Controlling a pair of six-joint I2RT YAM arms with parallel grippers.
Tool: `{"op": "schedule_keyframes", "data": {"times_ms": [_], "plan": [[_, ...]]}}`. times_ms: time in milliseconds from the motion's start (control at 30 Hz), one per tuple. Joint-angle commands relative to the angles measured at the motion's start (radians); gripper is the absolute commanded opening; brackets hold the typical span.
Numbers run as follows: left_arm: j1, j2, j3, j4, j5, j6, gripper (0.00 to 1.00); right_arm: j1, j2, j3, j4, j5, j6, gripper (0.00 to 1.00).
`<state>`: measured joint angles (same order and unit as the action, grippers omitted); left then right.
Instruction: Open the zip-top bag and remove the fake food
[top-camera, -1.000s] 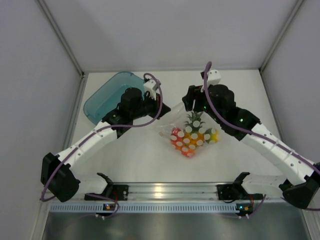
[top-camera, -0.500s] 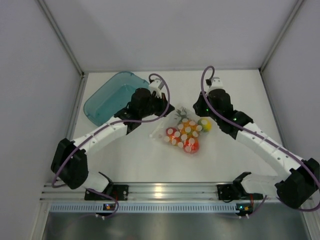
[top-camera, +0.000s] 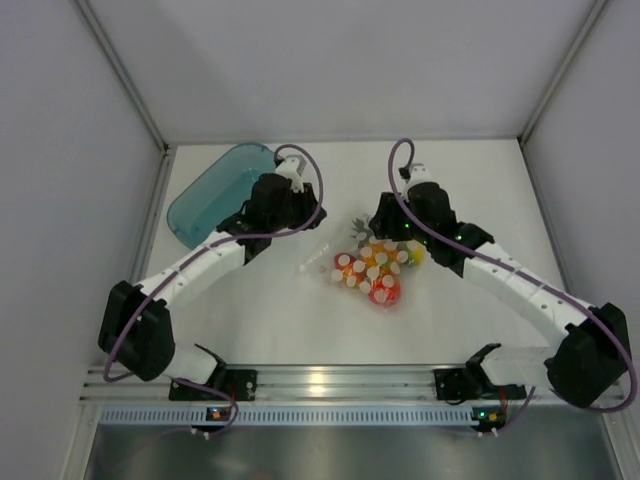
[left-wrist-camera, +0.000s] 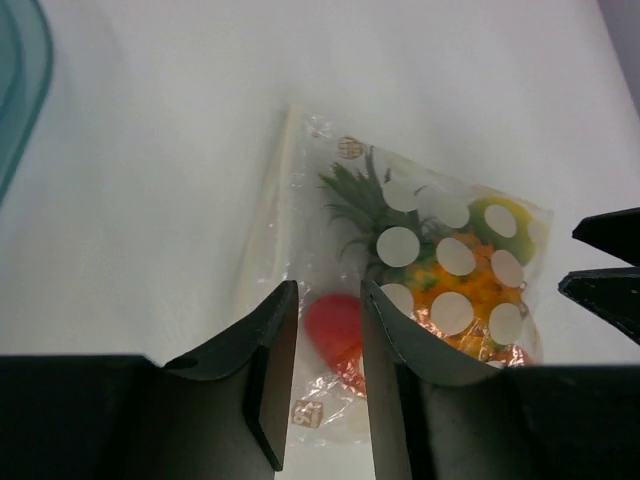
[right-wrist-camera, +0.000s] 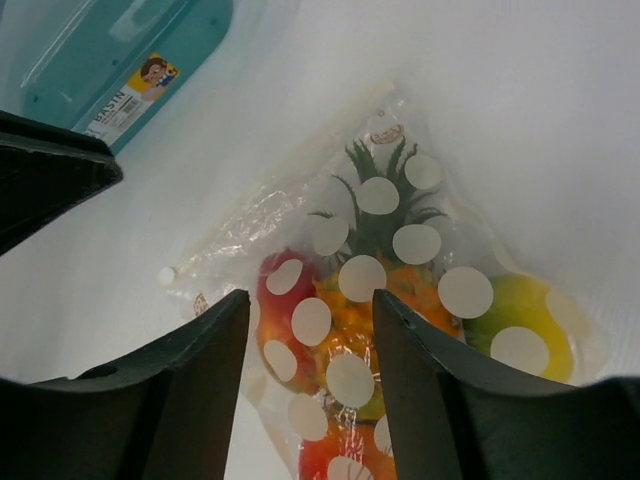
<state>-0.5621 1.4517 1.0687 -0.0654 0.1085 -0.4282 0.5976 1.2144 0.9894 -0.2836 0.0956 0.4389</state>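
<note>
White table: zip-top bag lies between left claw, right claw.

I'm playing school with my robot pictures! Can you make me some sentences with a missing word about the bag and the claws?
1. The fake food lies ____ the zip-top bag.
2. The pineapple has ____ leaves.
3. Both the left claw and the right claw are ____, holding nothing.
Missing words: inside, green, open.
</note>
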Motion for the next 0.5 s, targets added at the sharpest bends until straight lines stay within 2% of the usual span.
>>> {"op": "schedule_keyframes", "data": {"times_ms": [0, 33, 100, 233, 300, 467], "plan": [[0.027, -0.111, -0.027, -0.077, -0.098, -0.014, 0.38, 0.016, 0.074, 0.052, 0.047, -0.053, -0.002, 0.56], [0.037, -0.149, -0.047, -0.092, -0.148, -0.020, 0.44, 0.027, 0.114, 0.064, 0.047, -0.051, -0.002, 0.62], [0.042, -0.194, -0.068, -0.152, -0.241, -0.027, 0.63, 0.057, 0.163, 0.128, 0.015, -0.016, 0.009, 0.66], [0.051, -0.327, -0.134, -0.215, -0.340, -0.061, 0.68, 0.137, 0.327, 0.264, -0.064, 0.105, 0.062, 0.75], [0.051, -0.396, -0.156, -0.240, -0.369, -0.081, 0.71, 0.174, 0.384, 0.343, -0.091, 0.185, 0.093, 0.85], [0.053, -0.543, -0.213, -0.287, -0.415, -0.092, 0.70, 0.234, 0.595, 0.535, -0.232, 0.399, 0.187, 0.87]]}}
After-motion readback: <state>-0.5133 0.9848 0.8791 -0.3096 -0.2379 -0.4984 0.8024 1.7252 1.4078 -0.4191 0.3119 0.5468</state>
